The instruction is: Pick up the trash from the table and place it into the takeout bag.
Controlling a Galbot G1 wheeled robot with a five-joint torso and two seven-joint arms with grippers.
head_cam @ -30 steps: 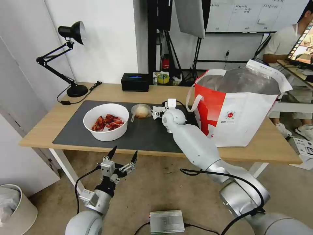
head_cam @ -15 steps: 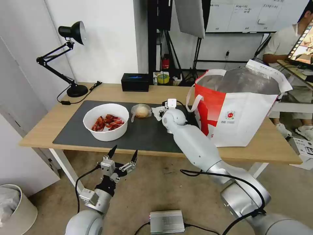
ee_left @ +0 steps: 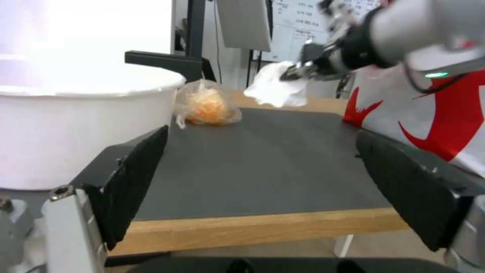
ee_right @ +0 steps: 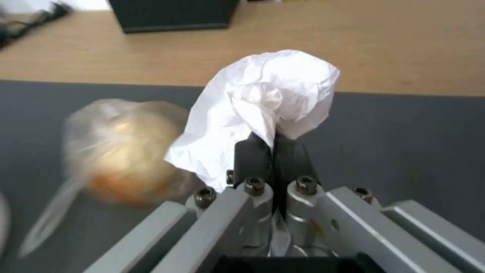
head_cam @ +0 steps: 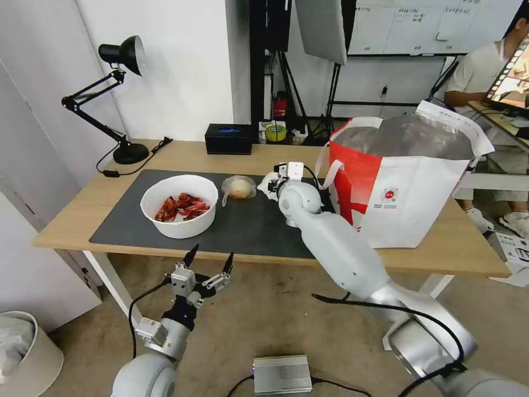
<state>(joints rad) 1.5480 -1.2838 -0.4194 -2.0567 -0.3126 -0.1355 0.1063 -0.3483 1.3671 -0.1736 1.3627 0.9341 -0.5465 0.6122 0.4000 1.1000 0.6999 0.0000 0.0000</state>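
Near the middle of the head view the right gripper [head_cam: 271, 186] is clamped on the crumpled white tissue [head_cam: 268, 181], its black fingers [ee_right: 273, 153] pinched together with the paper bunched between them; from the left wrist view the tissue [ee_left: 277, 89] hangs clear above the dark grey mat [ee_left: 263, 159] rather than lying on it. Just left of it in the head view the small clear bag with bun [head_cam: 239, 187] lies on the mat [head_cam: 248, 229], and further left the white round bowl of red crayfish shells [head_cam: 179, 205] sits on the mat too. To the right of the gripper the takeout bag [head_cam: 405, 187] stands upright on the table [head_cam: 452, 248], its top open and the silver lining showing, a white strap handle hanging on the side nearest the arm. At the lower left of the head view the left gripper [head_cam: 208, 263] hangs below the table's front edge, jaws spread wide and holding nothing. A black tissue box [head_cam: 228, 138] rests at the far edge of the table, and a black desk lamp [head_cam: 113, 94] stands at its upper-left corner
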